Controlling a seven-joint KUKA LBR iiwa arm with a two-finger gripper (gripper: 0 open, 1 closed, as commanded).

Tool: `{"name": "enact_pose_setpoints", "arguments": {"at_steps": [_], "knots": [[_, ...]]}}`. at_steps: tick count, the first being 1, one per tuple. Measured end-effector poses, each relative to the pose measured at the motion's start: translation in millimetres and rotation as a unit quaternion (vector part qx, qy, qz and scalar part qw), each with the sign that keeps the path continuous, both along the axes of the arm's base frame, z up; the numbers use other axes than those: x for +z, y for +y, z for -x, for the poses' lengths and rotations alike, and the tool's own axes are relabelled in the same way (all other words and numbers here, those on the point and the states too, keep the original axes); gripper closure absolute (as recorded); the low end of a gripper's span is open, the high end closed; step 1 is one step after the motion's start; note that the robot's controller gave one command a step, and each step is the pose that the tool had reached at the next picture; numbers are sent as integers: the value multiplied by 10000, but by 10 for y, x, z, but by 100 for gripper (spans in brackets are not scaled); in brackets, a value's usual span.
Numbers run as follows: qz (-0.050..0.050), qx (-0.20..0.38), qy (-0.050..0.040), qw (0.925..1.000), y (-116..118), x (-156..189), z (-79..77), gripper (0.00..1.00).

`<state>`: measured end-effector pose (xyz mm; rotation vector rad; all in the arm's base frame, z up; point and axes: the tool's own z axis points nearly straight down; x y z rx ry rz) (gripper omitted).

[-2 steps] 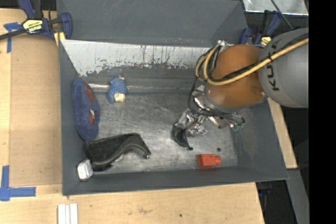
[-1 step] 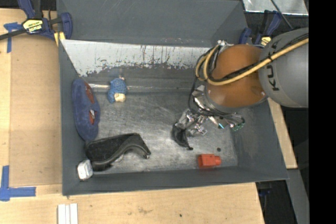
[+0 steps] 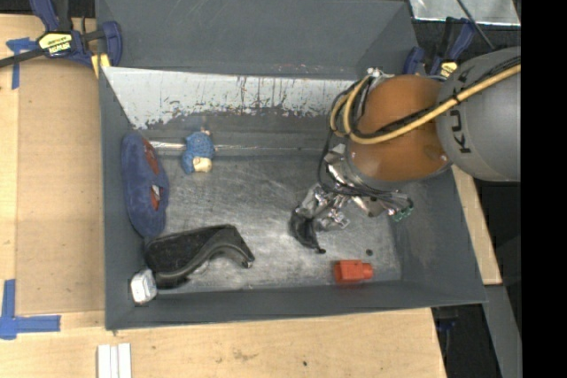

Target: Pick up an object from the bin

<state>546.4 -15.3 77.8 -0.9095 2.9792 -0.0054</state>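
1. The gripper (image 3: pixel 312 227) hangs low over bare floor in the right half of the bin (image 3: pixel 266 35). Whether it is spread or pressed together cannot be told, and no thing is seen held in it.
2. The nearest thing is a small red block (image 3: pixel 353 271). It lies near the gripper, toward the front wall and slightly right in the view, with its long axis along that wall.
3. A black curved handle (image 3: pixel 195 250) lies well apart to the left. A blue pouch (image 3: pixel 142 181) and a small blue figure (image 3: pixel 197 152) lie farther off.
4. The floor is flat, scuffed metal. The block probably has clear room at both ends and less on the wall side.
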Motion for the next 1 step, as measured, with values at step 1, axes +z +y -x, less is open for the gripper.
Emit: {"name": "enact_pose_setpoints", "arguments": {"at_steps": [1], "knots": [[30,315,70,9995,-107,1325,29,100]]}}
